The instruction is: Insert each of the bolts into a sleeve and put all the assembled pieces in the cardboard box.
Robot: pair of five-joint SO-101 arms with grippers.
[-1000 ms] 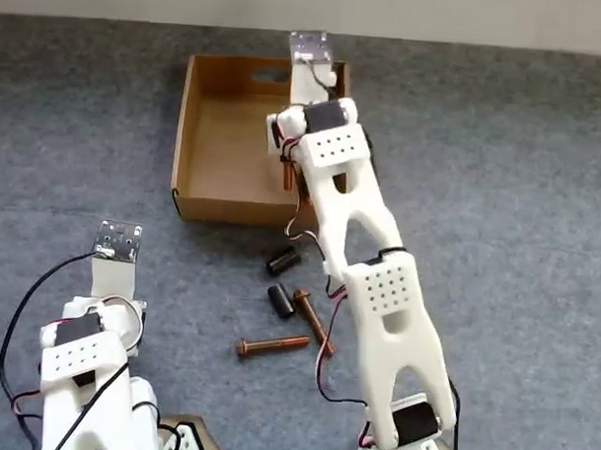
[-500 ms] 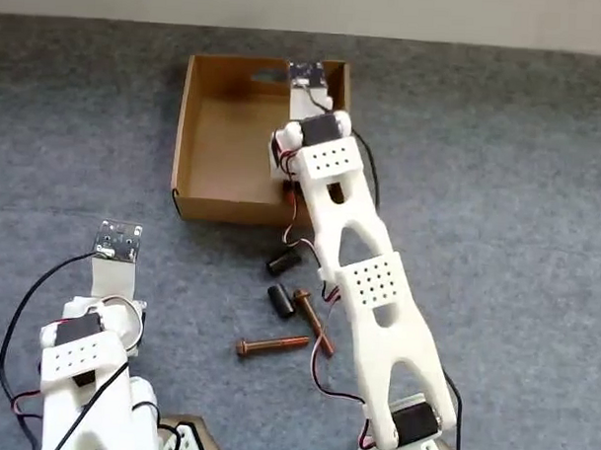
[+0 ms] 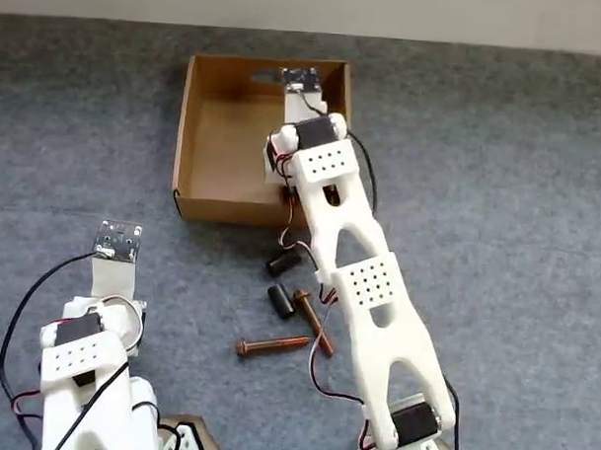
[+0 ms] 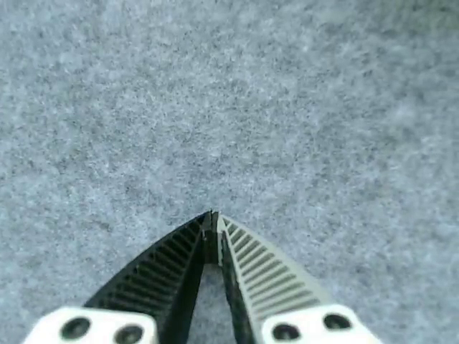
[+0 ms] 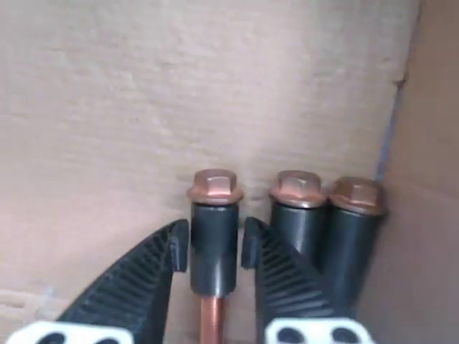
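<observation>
The cardboard box (image 3: 219, 148) stands on the carpet at the back. My right arm (image 3: 327, 186) leans over its near right corner. In the right wrist view my right gripper (image 5: 215, 247) is opening around an assembled piece (image 5: 214, 229), a copper bolt in a black sleeve, low over the box floor (image 5: 179, 86). Two more assembled pieces (image 5: 297, 215) (image 5: 355, 222) lie beside it against the box wall (image 5: 430, 143). Two loose bolts (image 3: 274, 345) (image 3: 312, 319) and two loose black sleeves (image 3: 283, 261) (image 3: 280, 300) lie in front of the box. My left gripper (image 4: 213, 218) is shut and holds nothing above bare carpet.
My left arm (image 3: 84, 356) stays at the near left, well away from the box and the loose parts. Grey carpet (image 3: 499, 192) covers the whole table, with free room to the right of the box and at the left.
My right arm has swung slightly left and lowered into the box with the assembled piece; its copper shank still shows below the black sleeve. The left arm has not moved.
</observation>
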